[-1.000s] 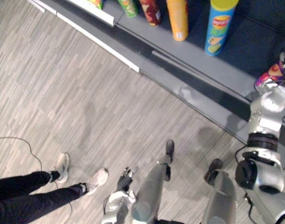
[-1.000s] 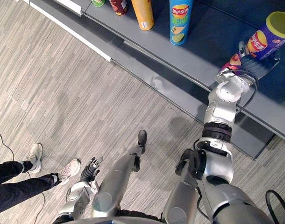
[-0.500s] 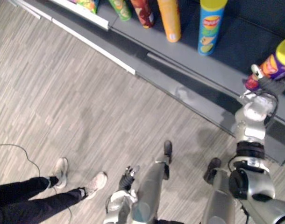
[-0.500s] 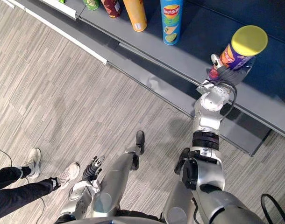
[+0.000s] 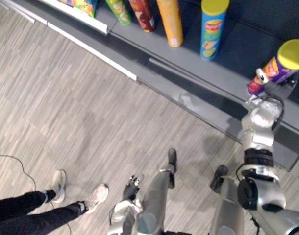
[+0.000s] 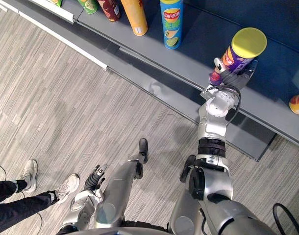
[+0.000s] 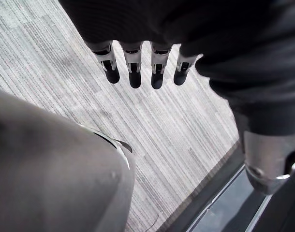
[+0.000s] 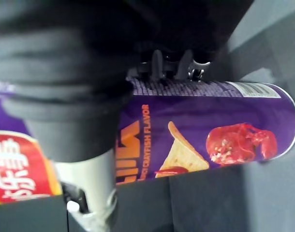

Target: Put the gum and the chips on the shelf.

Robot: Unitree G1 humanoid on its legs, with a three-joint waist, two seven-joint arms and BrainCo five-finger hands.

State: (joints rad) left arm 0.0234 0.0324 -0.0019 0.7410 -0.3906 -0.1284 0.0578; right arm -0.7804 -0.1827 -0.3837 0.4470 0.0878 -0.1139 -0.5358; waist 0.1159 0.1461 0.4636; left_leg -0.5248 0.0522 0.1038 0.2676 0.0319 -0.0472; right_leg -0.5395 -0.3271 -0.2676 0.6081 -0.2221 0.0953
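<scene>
The right hand (image 6: 229,77) is open around the chips (image 6: 239,51): in the right wrist view its fingers (image 8: 157,62) curl over one side of the tube and the thumb sits on the other. The chips are a purple tube with a yellow lid, leaning slightly. Whether the base touches the shelf (image 6: 198,44) cannot be told. The label (image 8: 210,140) carries orange lettering, a picture of a triangular chip and a red crayfish, with a red-and-yellow logo patch towards the lid end.

Further along the shelf from the chips, well apart, stands a blue can (image 6: 170,22) with a green-and-yellow label. Beyond it are an orange can (image 6: 133,14), a red can (image 6: 111,7) and a green can (image 6: 88,4). On the other side of the chips a red-and-orange thing (image 6: 298,104) shows, too cut off to name.

The left hand (image 6: 94,178) hangs low over the floor (image 6: 66,98), far from the shelf, its fingers (image 7: 134,72) loose and holding nothing. Near it are a person's legs (image 6: 14,196) in dark trousers and pale shoes.
</scene>
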